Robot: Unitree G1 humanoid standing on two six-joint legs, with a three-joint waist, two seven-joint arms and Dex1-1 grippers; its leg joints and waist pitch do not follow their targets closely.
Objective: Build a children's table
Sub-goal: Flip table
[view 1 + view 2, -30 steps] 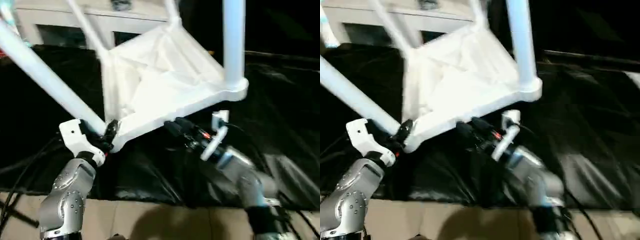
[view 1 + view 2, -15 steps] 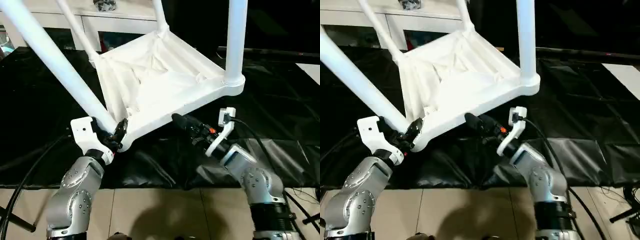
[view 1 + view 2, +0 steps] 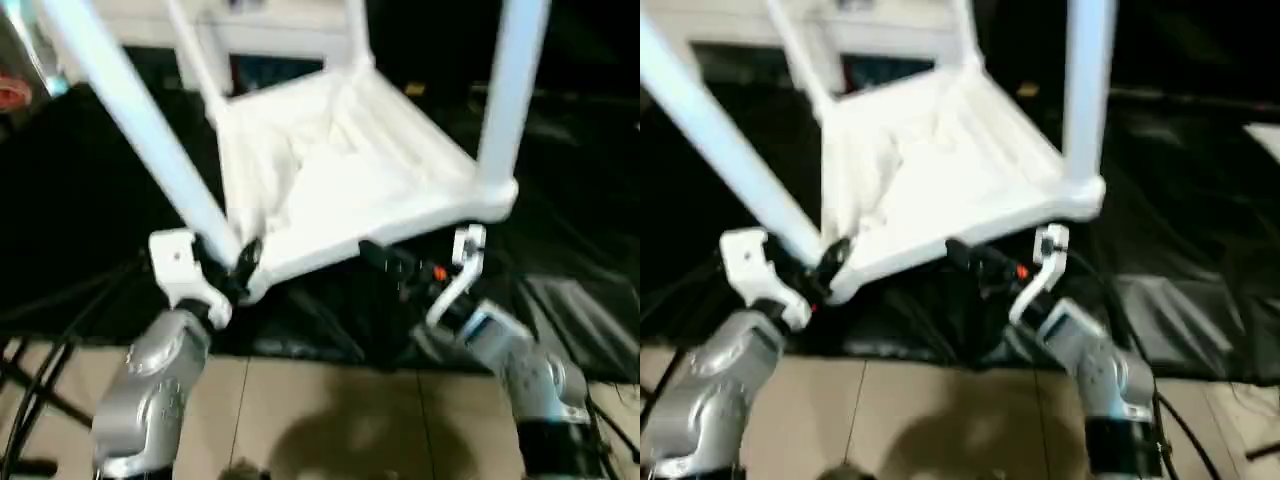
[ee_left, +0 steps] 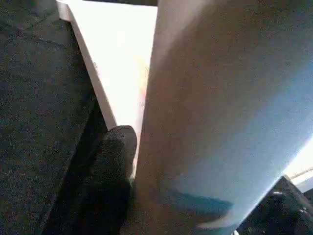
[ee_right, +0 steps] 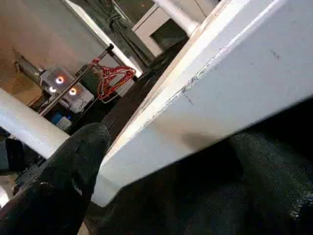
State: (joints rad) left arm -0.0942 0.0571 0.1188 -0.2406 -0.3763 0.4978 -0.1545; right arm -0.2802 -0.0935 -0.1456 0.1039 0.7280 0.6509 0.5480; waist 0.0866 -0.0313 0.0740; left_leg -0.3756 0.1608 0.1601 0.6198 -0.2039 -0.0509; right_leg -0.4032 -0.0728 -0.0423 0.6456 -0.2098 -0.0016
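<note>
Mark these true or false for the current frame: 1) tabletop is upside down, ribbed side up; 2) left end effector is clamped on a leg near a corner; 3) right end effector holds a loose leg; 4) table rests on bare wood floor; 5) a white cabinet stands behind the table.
1) True. The tabletop shows its ribbed underside, with the legs pointing up.
2) True. The left end effector grips the near-left leg by its corner socket.
3) False. The right end effector is open at the tabletop's near edge, holding no leg.
4) False. The table sits over black sheeting; tan floor lies nearer the robot.
5) True. The white cabinet is behind the table.
</note>
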